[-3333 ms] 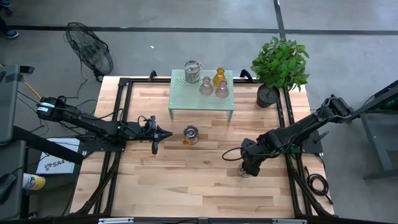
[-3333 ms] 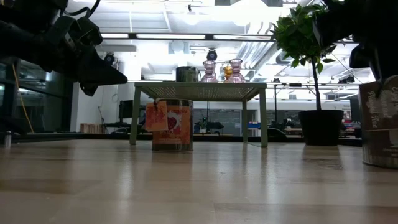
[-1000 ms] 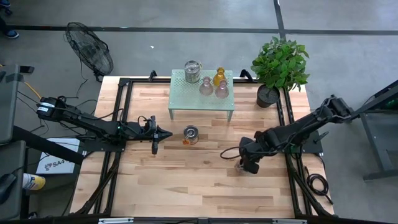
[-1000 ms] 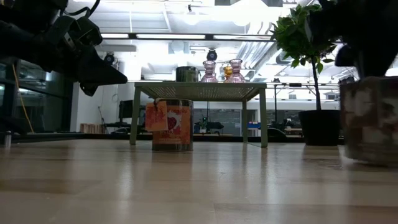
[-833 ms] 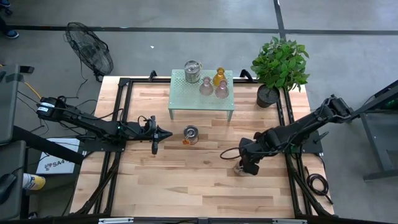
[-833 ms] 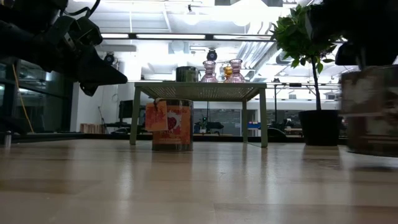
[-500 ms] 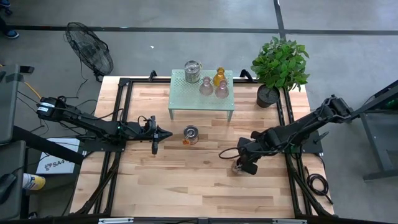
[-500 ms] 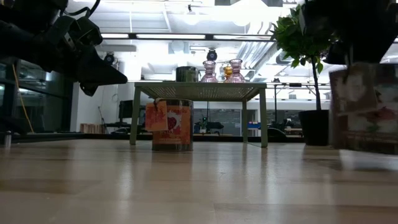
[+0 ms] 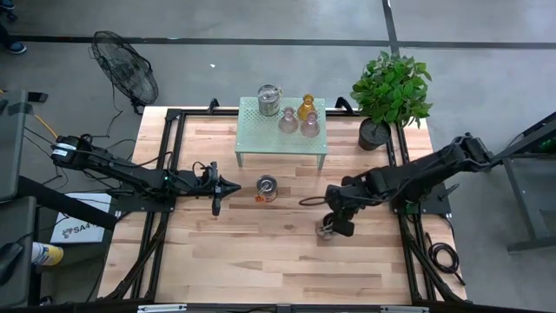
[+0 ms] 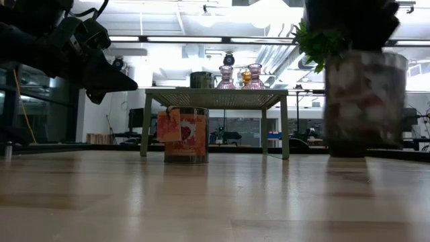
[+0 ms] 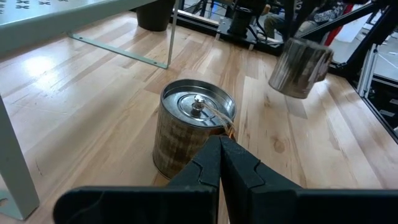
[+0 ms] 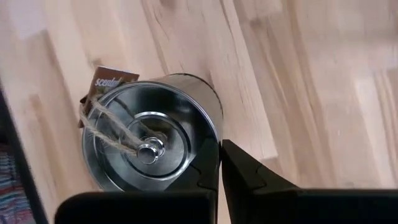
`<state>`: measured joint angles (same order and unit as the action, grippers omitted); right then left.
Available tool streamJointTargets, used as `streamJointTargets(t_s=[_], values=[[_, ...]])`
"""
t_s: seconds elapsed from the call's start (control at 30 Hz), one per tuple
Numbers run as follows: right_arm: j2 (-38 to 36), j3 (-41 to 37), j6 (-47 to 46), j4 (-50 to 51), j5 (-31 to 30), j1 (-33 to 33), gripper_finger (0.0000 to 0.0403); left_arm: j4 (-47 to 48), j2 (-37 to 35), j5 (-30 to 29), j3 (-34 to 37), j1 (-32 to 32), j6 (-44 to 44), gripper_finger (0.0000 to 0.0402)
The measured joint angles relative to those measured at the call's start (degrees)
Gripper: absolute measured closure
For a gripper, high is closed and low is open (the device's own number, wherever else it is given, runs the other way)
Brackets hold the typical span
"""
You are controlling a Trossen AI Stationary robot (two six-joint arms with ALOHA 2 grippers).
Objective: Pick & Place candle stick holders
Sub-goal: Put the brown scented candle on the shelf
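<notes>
Right gripper (image 9: 330,228) pinching my silver holder (image 12: 152,146) clear of the table (image 9: 261,252), left gripper (image 9: 216,207) pressed together, second holder (image 11: 193,127) just ahead of it.

Light falls evenly from above, and the wooden table (image 9: 261,252) shows only faint, soft shadows. At table height the bright ceiling lamps (image 10: 269,10) wash out to white, and the left arm (image 10: 74,50) stands against them as a dark silhouette. The lifted silver tin (image 10: 365,101) is smeared by motion blur there. The near tabletop is out of focus. A pale sheen lies on the boards.
</notes>
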<state>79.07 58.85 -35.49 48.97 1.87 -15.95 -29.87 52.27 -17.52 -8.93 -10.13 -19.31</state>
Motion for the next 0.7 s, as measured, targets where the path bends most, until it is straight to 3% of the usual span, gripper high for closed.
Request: streamJointTargets(t_s=[0.4, 0.7], values=[[1.5, 8.7, 9.9, 2.4, 0.0, 4.9, 0.0402, 0.0, 0.0, -0.3, 0.0, 0.0, 0.0, 0.0402], [12.3, 26.0, 22.1, 13.0, 0.0, 8.9, 0.0402, 0.0, 0.0, -0.2, 0.0, 0.0, 0.0, 0.0402]])
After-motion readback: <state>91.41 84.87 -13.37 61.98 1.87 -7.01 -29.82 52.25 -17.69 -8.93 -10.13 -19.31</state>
